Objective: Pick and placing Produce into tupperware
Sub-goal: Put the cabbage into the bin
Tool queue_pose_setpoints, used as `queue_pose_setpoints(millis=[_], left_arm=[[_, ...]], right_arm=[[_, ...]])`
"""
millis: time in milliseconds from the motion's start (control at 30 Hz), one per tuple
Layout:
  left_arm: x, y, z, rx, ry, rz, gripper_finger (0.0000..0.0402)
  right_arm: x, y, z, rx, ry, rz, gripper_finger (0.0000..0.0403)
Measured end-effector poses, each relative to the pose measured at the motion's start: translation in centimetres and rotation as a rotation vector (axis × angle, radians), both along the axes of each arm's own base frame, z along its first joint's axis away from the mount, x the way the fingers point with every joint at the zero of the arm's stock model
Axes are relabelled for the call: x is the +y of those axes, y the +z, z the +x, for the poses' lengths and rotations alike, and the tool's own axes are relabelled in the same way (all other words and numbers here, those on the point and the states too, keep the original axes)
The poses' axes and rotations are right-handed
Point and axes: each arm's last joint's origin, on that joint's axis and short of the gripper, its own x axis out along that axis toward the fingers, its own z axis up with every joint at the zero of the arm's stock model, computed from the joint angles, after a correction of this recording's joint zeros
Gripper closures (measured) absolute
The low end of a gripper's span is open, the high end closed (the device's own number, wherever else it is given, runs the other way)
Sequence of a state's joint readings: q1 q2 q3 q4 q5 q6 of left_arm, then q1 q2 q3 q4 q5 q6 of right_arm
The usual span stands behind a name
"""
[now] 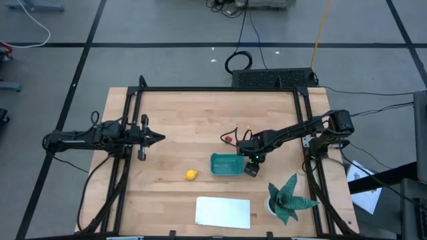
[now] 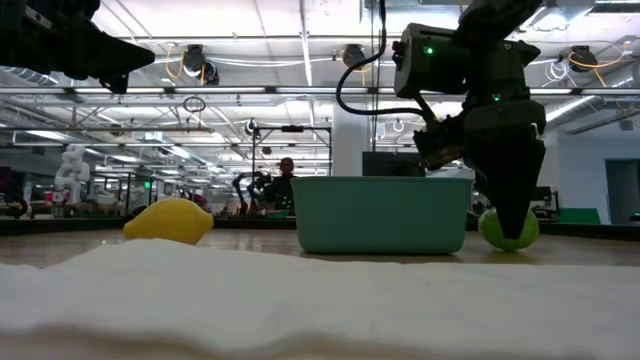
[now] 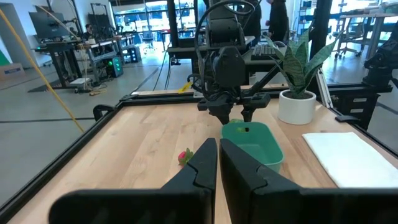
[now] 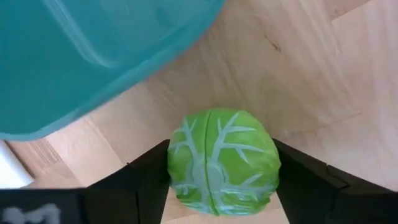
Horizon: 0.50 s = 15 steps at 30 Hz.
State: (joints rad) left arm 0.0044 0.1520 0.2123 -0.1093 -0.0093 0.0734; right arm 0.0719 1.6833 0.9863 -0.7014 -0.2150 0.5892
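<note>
The white sheet lies at the near edge of the tabletop, and the potted plant stands to its right. A little farther in, the lemon lies alone on the wood. The teal tub sits near it, to the right. Just beside the tub's right end, the right gripper is down at the green cabbage; its fingers stand on both sides of the ball, touching or nearly touching it, while it rests on the wood. The small red piece lies beyond the tub. The left gripper is closed and holds nothing, waiting at the left side.
</note>
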Motion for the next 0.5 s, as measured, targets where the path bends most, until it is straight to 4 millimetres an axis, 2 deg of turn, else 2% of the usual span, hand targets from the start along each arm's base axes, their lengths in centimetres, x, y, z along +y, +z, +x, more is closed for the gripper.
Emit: queue_pose_setpoints(millis=[200,500], left_arm=[[0.0,0.0,0.0,0.0,0.0,0.0,0.0378],[0.0,0.0,0.0,0.0,0.0,0.0,0.0378]], right_arm=[[-0.3,1.0,0.4,0.019,-0.002,-0.002,0.0175],[-0.8,3.9,2.0,-0.037,0.047,-0.006,0.0171]])
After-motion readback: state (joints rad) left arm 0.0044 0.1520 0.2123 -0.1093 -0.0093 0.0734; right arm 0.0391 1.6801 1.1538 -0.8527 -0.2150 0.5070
